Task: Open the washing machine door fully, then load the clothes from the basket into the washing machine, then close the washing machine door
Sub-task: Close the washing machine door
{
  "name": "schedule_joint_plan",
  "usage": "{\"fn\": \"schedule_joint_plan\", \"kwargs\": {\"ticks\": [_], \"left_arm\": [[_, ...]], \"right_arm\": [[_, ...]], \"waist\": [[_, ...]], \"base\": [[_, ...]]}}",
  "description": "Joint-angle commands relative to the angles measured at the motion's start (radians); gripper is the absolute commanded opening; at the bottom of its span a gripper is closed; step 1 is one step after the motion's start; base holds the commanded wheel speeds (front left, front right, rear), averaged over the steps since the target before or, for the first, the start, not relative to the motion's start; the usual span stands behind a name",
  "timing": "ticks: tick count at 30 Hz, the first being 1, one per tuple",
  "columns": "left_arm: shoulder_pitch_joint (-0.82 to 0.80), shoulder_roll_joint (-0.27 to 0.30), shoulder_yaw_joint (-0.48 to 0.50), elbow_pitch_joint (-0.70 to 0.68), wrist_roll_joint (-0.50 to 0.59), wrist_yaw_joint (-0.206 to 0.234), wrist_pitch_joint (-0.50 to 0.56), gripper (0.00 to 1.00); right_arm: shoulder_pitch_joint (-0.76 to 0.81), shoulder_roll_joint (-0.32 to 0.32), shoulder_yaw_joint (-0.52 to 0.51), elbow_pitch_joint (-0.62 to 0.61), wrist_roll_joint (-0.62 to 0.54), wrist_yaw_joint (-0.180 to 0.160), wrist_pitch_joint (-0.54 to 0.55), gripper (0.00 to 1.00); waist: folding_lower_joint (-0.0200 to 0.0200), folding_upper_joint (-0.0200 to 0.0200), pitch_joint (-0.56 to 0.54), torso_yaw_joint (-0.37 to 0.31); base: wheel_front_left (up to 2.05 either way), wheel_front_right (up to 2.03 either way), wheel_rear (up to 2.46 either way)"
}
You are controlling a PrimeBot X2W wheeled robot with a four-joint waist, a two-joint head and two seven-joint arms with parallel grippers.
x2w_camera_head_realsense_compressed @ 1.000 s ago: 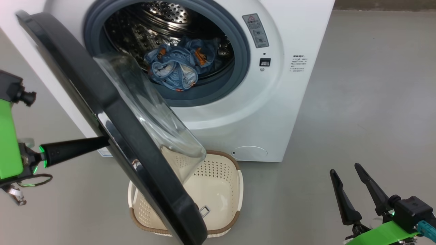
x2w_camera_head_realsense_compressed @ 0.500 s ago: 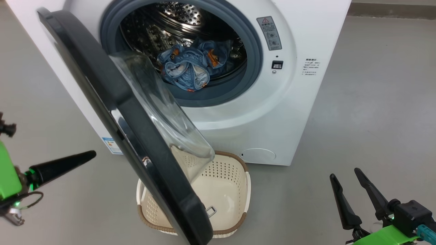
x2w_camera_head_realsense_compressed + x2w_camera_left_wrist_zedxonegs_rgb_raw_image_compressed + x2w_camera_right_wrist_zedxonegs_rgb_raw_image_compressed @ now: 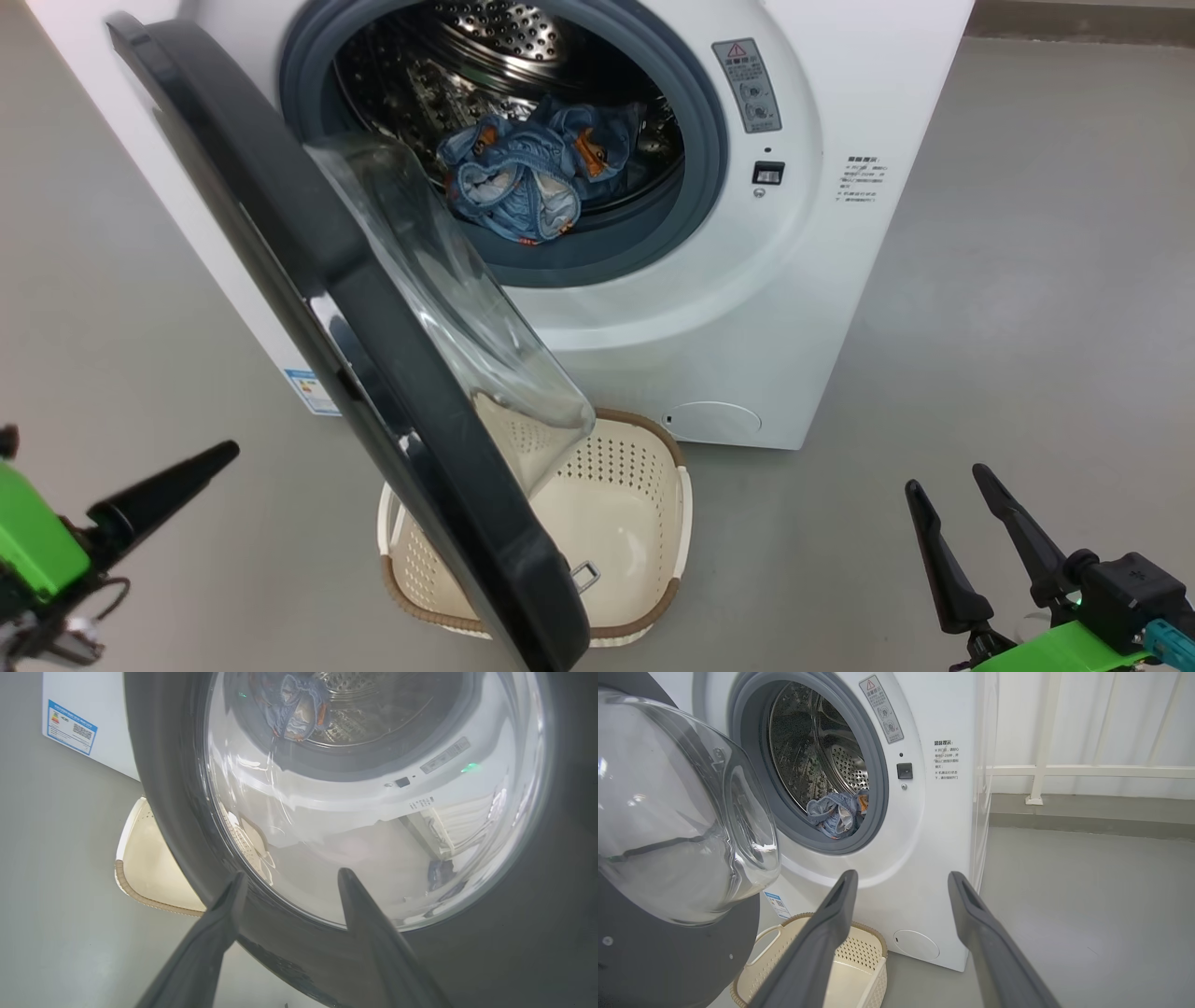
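Note:
The washing machine (image 3: 840,112) stands open, with the blue clothes (image 3: 532,182) lying in its steel drum. The washing machine door (image 3: 308,271) hangs about half open, its glass bowl (image 3: 448,308) over the basket (image 3: 653,607). No clothes show in the part of the basket that I can see; the door hides its left side. My left gripper (image 3: 219,457) is at the lower left, apart from the door's outer face. In the left wrist view the left gripper (image 3: 289,879) is open and points at the door (image 3: 168,812). My right gripper (image 3: 945,478) is open and holds nothing.
Bare grey floor (image 3: 1027,327) stretches to the right of the machine. A blue label sticker (image 3: 301,390) sits low on the machine's side. A white railing (image 3: 1064,770) runs behind the machine in the right wrist view. The basket (image 3: 859,956) sits right against the machine's front.
My left gripper has left the door's outer face, drawn back to the lower left and opened. The door stays about half open. The right gripper has not moved.

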Motion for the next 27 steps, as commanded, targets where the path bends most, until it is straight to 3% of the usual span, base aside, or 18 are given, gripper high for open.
{"fn": "schedule_joint_plan", "kwargs": {"ticks": [1, 6, 17, 27], "left_arm": [[-0.006, 0.038, 0.034, -0.013, 0.018, -0.007, -0.042, 1.00], [0.024, 0.029, 0.006, 0.003, 0.043, -0.007, -0.171, 1.00], [0.092, 0.018, -0.124, 0.026, 0.093, -0.007, -0.590, 1.00], [0.107, 0.071, -0.376, 0.103, 0.251, -0.007, -1.061, 1.00]], "right_arm": [[-0.011, -0.013, 0.020, -0.026, 0.001, 0.008, -0.007, 1.00], [-0.014, -0.012, 0.020, -0.026, 0.001, 0.008, -0.007, 1.00], [-0.022, -0.011, 0.012, -0.026, 0.001, 0.008, -0.007, 1.00], [-0.032, -0.009, 0.015, -0.024, 0.002, 0.008, -0.007, 1.00]], "waist": [[0.0000, 0.0000, 0.002, -0.001], [0.0000, 0.0000, 0.007, -0.004], [0.0000, 0.0000, 0.021, -0.001], [0.0000, 0.0000, 0.026, -0.001]], "base": [[0.00, 0.00, 0.00], [0.00, 0.00, 0.00], [0.00, 0.00, 0.00], [0.00, 0.00, 0.00]]}}
